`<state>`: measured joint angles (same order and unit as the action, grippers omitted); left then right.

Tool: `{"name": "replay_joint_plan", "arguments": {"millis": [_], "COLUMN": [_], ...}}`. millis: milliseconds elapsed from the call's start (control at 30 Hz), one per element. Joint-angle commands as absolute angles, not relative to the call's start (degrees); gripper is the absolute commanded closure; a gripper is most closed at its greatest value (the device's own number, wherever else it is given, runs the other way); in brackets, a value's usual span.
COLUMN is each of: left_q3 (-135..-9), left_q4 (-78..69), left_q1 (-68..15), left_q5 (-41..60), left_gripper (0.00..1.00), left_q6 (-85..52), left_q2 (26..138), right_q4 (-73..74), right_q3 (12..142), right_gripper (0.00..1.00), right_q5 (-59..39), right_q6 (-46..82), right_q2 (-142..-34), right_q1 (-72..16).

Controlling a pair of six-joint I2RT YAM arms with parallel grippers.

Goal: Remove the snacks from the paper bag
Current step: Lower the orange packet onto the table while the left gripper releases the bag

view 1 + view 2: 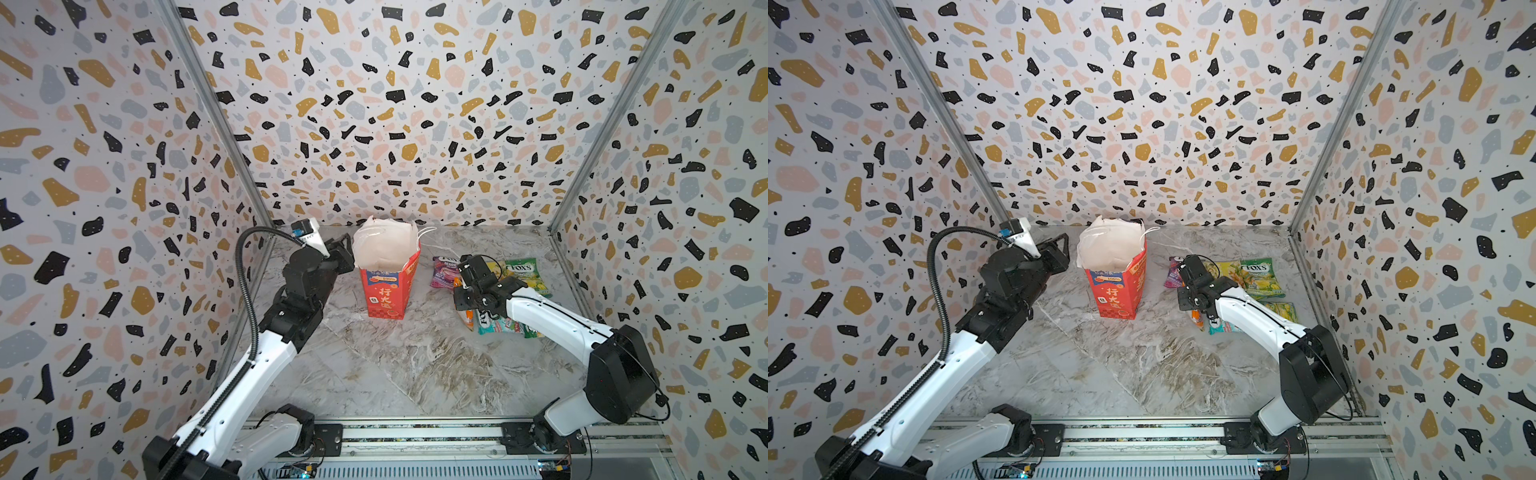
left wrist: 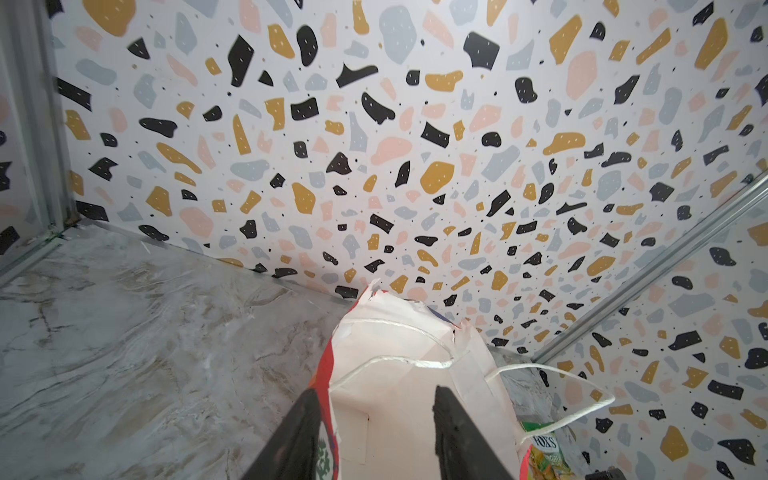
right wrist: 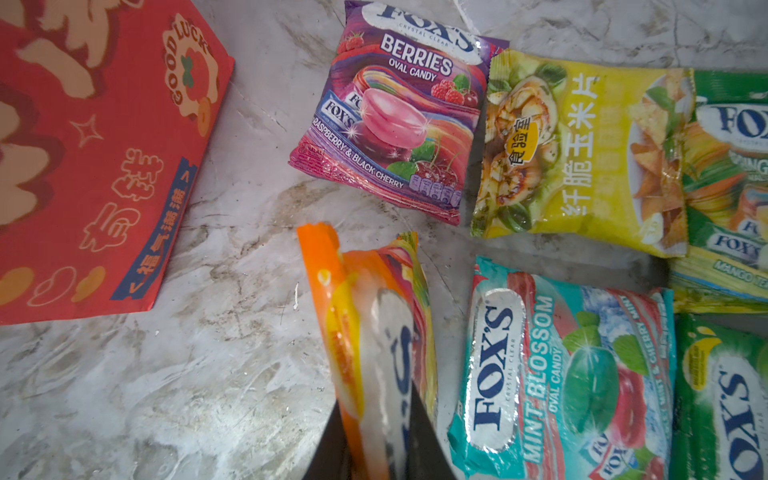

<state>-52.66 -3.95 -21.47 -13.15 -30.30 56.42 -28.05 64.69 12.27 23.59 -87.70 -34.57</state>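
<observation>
The red paper bag (image 1: 388, 291) (image 1: 1118, 293) stands upright at the back middle, mouth open, and what shows of its inside is bare white. My left gripper (image 2: 376, 392) (image 1: 344, 254) is open in the air left of the bag, clear of it. Several snacks lie on the table right of the bag: a purple packet (image 3: 399, 124) (image 1: 443, 272), a yellow one (image 3: 582, 153), a green FOX'S one (image 1: 524, 274) (image 1: 1261, 277) and a teal one (image 3: 569, 374). My right gripper (image 3: 374, 415) (image 1: 467, 305) is shut on an orange packet (image 3: 370, 316), hanging on edge beside the teal one.
The marble tabletop (image 1: 374, 365) is boxed in by terrazzo-patterned walls on three sides, with metal posts in the back corners. A rail with both arm bases (image 1: 415, 436) runs along the front edge. The bag's white cord handle (image 2: 582, 411) loops out toward the packets.
</observation>
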Motion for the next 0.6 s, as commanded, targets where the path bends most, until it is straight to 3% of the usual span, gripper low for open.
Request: {"name": "replay_joint_plan", "arguments": {"millis": [0,200,300,567], "left_q3": [-46.5,-39.15,-36.71,-37.18], "left_q4": [-8.78,-8.7,-9.36,-10.43], "left_q1": [-21.16,-21.12,-21.1,-21.09], "left_q5": [-17.06,-16.61,-15.55,-13.45], "left_gripper": [0.54,0.54,0.53,0.53], "left_q6": [-27.39,-27.94,-28.68,-28.12], "left_q2": [54.95,54.62,55.22,56.55], "right_q4": [-30.36,-29.35,-26.74,-20.29], "right_q3": [66.99,65.74,64.73,64.4], "right_gripper": [0.84,0.76,0.67,0.63], "right_q5": [17.18,17.39,15.97,12.58], "right_q6": [26.15,30.44,31.63,33.66], "right_q2": [-88.41,-90.77,-91.6,-93.06], "right_q1": [-36.26,-37.77,-37.9,-37.52]}}
